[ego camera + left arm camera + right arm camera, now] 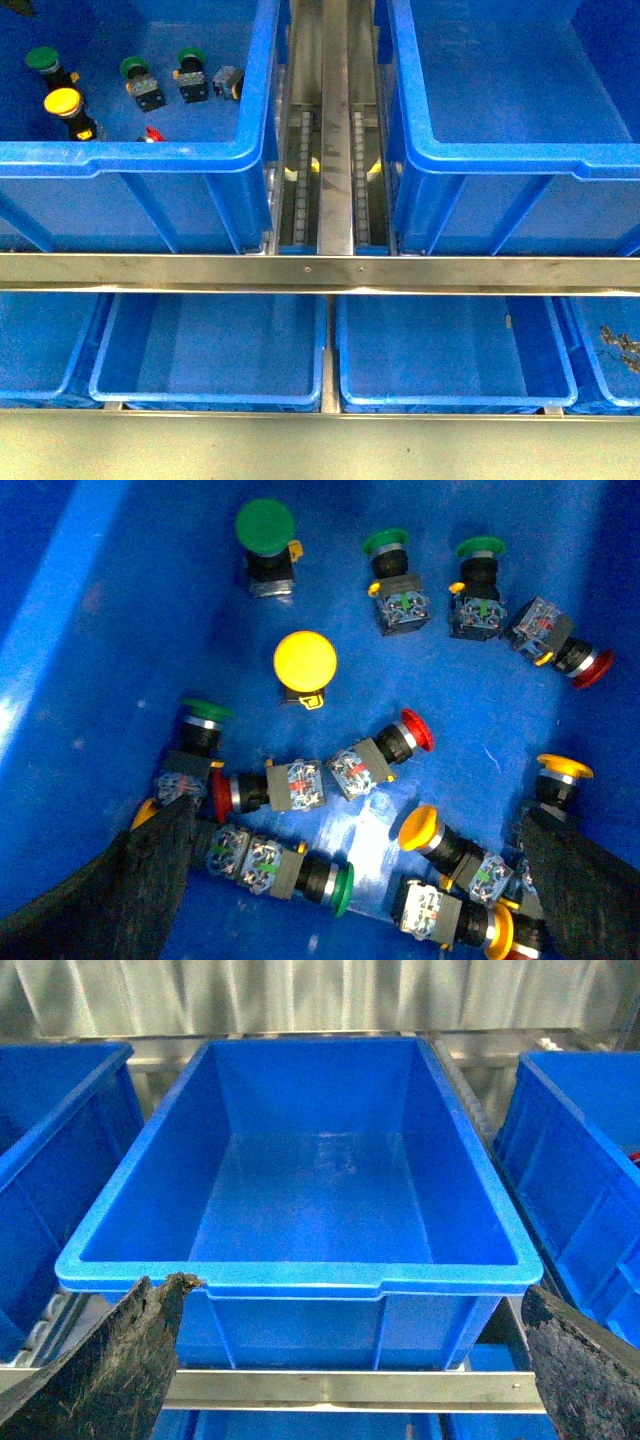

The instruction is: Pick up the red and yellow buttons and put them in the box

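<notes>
At the far left, the left crate holds the switches. In the front view a yellow button stands cap-up near the crate's left wall, with 3 green buttons close by, 2 of them farther right. The left wrist view looks straight down into this crate. The left gripper hangs over the pile with its jaws spread wide and nothing between them. Its dark fingers overlap switches at both edges of the pile. Below it a red button lies on its side near the upright yellow one, and more red and yellow caps lie mixed with green ones. A steel rail runs between the 2 crates. Across it, to the right, stands the box, well apart from the buttons. The right gripper sits before the box's near rim, jaws wide apart, gripping nothing. 4 shallow trays lie on the nearer, lower shelf.
</notes>
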Available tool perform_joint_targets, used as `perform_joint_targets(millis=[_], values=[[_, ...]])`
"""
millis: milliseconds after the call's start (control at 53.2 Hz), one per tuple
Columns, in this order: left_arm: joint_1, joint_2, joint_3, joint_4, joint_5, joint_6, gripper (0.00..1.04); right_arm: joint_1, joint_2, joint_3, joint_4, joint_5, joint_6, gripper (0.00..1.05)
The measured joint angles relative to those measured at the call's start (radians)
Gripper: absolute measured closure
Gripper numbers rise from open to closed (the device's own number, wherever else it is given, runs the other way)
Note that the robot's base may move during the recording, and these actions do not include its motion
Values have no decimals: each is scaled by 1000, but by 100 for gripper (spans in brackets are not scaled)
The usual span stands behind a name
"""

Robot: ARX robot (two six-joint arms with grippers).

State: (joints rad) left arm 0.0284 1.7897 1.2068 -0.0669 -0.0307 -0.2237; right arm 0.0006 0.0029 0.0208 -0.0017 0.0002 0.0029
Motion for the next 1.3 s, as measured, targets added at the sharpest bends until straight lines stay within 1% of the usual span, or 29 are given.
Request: perform_joint_targets(millis=[113, 282, 376, 602, 940, 1128, 1297], values=[[21, 88, 48, -8, 22, 20, 8, 0, 0, 0, 0, 0, 0, 6], [94, 215, 113, -27, 46, 52, 8, 0, 0, 0, 0, 0, 0, 6], [120, 271, 164, -42, 50, 76, 8, 0, 0, 0, 0, 0, 0, 6], [122, 369, 291, -80, 104, 92, 8, 0, 0, 0, 0, 0, 0, 6], [116, 449, 421, -126, 109, 132, 8, 0, 0, 0, 0, 0, 0, 6], [111, 476, 462, -143, 106, 150, 8, 0, 0, 0, 0, 0, 0, 6], [101, 496, 483, -151, 84, 177, 8, 0, 0, 0, 0, 0, 0, 6]])
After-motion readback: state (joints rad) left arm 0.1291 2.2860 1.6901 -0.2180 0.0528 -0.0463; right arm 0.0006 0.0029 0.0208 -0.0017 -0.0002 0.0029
